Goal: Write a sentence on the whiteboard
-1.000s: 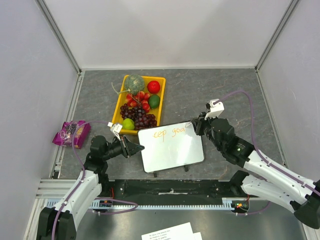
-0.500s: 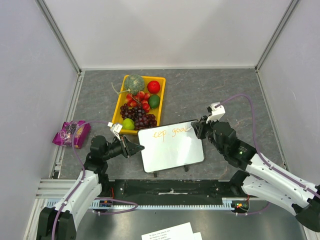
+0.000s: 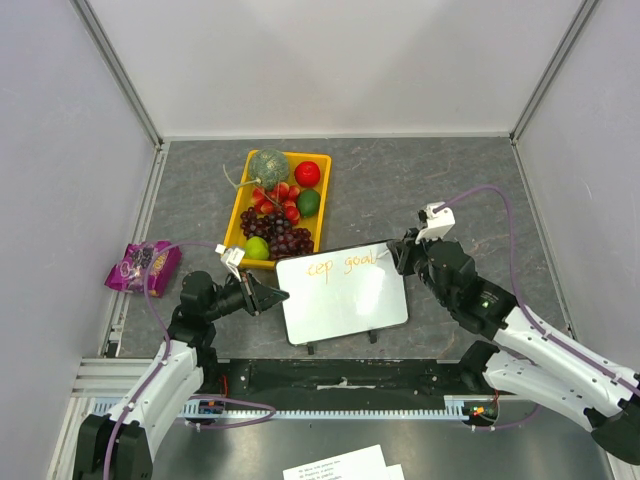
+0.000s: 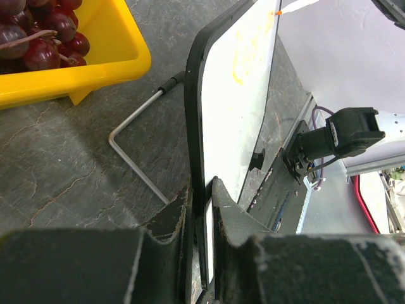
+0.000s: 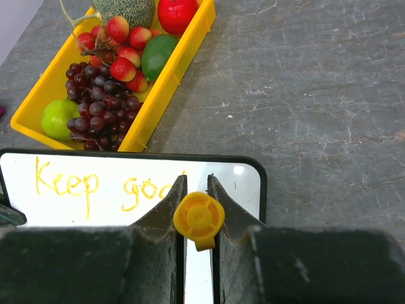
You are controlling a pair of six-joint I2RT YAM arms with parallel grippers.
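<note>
- The whiteboard stands tilted on a wire prop close to the middle of the desk's near edge, just beside the near end of the yellow tray.
- The left jaws are clenched on the board's left rim, one finger on each face, bracing it.
- The right jaws grasp an orange marker by its barrel, its tip at the board's far right corner.
- The sentence is part done. One orange line runs along the far edge and reads roughly "Keep goal". The rest of the board is bare.
- The step in hand looks like finishing that line and starting the next.
- To do it well:
  - Keep the left clamp firm, since the propped board would likely tip or slide under a push.
  - Press lightly with the marker, and lift the tip clear between letters so nothing smears.
  - Start the second line under "Keep", well towards the left rim, so the remaining words fit.
  - Keep the right wrist clear of the wet ink.
- Count:
  - one board, one marker, one tray
  - one melon
  - one red fruit
  - two green fruits
  - one bunch of dark grapes
  - several strawberries, too crowded to number
  - one purple packet by the left edge
</note>
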